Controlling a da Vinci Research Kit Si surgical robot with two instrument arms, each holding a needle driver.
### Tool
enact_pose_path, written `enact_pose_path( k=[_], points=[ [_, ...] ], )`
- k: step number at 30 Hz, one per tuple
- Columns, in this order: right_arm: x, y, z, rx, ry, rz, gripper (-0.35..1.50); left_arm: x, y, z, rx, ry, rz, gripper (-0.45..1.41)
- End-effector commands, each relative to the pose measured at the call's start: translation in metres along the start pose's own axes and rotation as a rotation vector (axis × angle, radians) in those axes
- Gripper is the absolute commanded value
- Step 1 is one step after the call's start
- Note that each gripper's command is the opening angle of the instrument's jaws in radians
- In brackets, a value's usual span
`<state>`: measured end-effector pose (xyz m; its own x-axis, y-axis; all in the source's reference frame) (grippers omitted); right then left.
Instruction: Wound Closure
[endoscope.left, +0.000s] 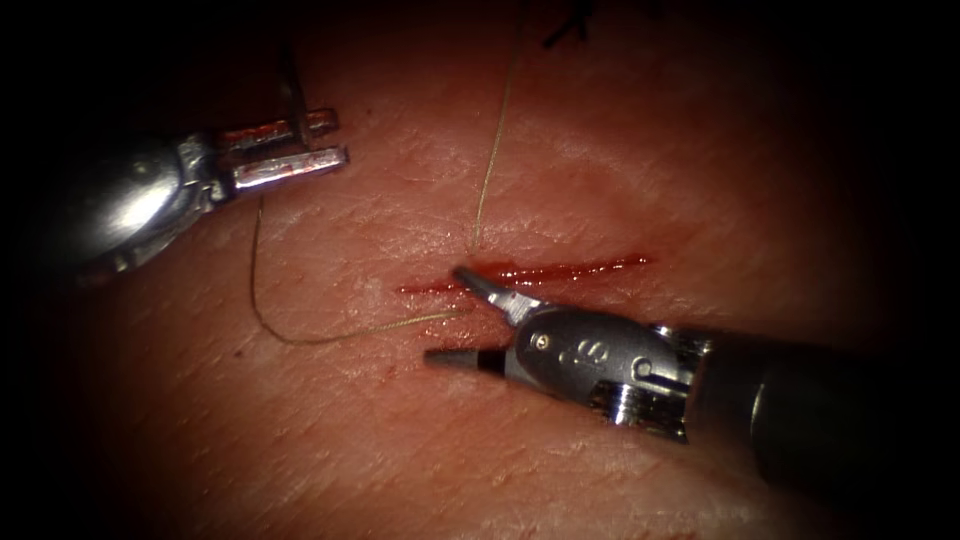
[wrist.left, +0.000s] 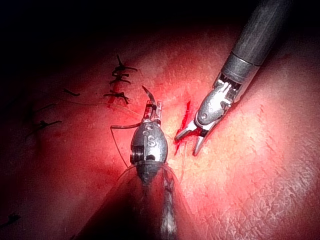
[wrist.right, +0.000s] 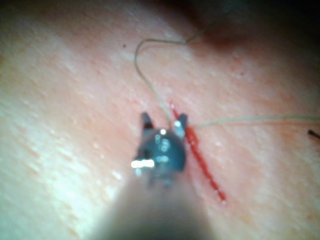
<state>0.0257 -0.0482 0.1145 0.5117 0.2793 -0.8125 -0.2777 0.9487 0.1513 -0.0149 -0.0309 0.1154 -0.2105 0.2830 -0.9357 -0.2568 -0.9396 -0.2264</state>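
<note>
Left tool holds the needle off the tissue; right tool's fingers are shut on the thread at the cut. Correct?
No: the endoscope view shows the right tool with fingers open, holding nothing, at the cut. The left tool does hold the needle.

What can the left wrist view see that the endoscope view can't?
Left wrist view: a row of dark stitches and the curved needle, off the tissue, gripped near one end by the left tool. Endoscope view: thread entering the tissue beside the cut. Both: the right tool, jaws open, holding nothing, at the cut.
</note>
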Motion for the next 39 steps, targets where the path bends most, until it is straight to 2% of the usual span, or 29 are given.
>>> enact_pose_path(
  k=[1,2,5,10,20,21,24,27,31,32,34,35,37,39],
  points=[
    [-0.0003,0.0002,0.0006,0.024,0.009,-0.003,0.26,-0.0004,-0.0001,0.0006,-0.001,0.001,0.001,-0.45],
    [-0.0005,0.0001,0.0003,0.045,0.01,-0.005,-0.35,-0.0004,-0.0001,0.0006,-0.001,0.001,0.001,-0.45],
    [-0.0006,-0.0003,-0.0005,0.075,-0.022,-0.015,-0.35,-0.0005,-0.0001,0.0006,-0.003,0.003,0.002,-0.45],
    [-0.0009,-0.0024,-0.0033,0.117,-0.026,0.008,-0.35,-0.0008,0.0004,0.0013,-0.008,0.009,0.007,-0.45],
    [-0.0009,-0.0078,-0.0118,0.206,-0.019,-0.002,-0.35,-0.0016,0.002,0.0026,-0.02,0.023,0.016,-0.45],
    [-0.0006,-0.009,-0.0136,0.212,-0.019,0.002,-0.35,-0.0017,0.0022,0.0028,-0.023,0.025,0.018,-0.45],
    [0.0,-0.0101,-0.015,0.218,-0.017,0.001,-0.35,-0.0018,0.0024,0.003,-0.024,0.026,0.014,-0.45],
    [0.0018,-0.0125,-0.0166,0.243,-0.008,0.007,-0.35,-0.002,0.0025,0.0032,-0.025,0.031,0.016,-0.45],
    [0.0037,-0.0135,-0.0166,0.259,0.04,0.02,-0.35,-0.0021,0.0021,0.0032,-0.029,0.033,0.016,-0.45],
    [0.004,-0.0136,-0.0164,0.252,0.059,0.025,-0.11,-0.0023,0.0019,0.0031,-0.031,0.034,0.016,-0.45],
    [0.0047,-0.0135,-0.0162,0.239,0.094,0.036,0.86,-0.0026,0.0012,0.0027,-0.028,0.031,0.016,-0.45],
    [0.0049,-0.0134,-0.0161,0.232,0.107,0.041,1.08,-0.0028,0.0008,0.0024,-0.023,0.027,0.015,-0.45],
    [0.0051,-0.0129,-0.016,0.223,0.128,0.044,1.26,-0.0032,-0.0003,0.0012,-0.001,0.01,0.013,-0.45],
    [0.005,-0.0123,-0.016,0.218,0.144,0.037,1.28,-0.0036,-0.0016,-0.0003,0.031,-0.015,0.01,-0.45]
  ],
)
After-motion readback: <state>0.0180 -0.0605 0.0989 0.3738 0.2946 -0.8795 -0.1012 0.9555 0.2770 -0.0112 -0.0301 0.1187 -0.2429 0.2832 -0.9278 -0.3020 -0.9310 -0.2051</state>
